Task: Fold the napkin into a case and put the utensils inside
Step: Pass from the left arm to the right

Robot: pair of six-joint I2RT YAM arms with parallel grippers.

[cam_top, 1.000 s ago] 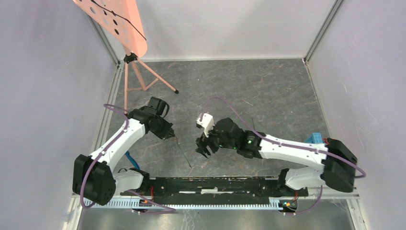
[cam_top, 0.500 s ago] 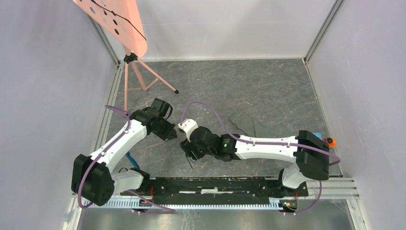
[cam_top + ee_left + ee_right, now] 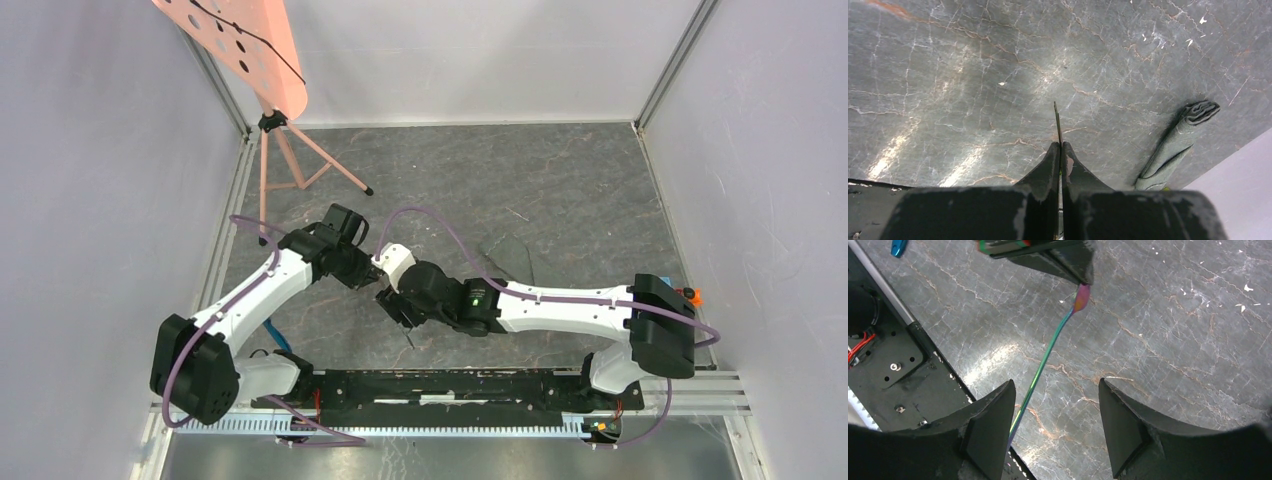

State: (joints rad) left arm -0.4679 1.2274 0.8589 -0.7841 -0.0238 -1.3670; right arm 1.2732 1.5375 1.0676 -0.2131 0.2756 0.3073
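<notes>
My left gripper (image 3: 1060,148) is shut on a thin iridescent green-purple utensil (image 3: 1048,355), which it holds by one end above the slate floor. In the right wrist view the left gripper (image 3: 1048,255) is at the top and the utensil slants down between my right gripper's (image 3: 1055,425) open jaws, close to the left finger (image 3: 990,432). In the top view both grippers meet left of centre, the left (image 3: 367,278) and the right (image 3: 403,312). The dark grey napkin (image 3: 508,256) lies folded as a narrow case to the right; it also shows in the left wrist view (image 3: 1175,147).
A blue-handled utensil (image 3: 275,335) lies by the left arm's base and shows in the right wrist view (image 3: 898,246). A pink tripod stand (image 3: 290,165) is at the back left. A blue block with an orange part (image 3: 684,293) sits behind the right arm's shoulder. The black base rail (image 3: 450,385) runs along the near edge.
My right arm has moved slightly left, closer to the left gripper, uncovering more of the folded napkin. Its open jaws now straddle the utensil. The left gripper shifted slightly right.
</notes>
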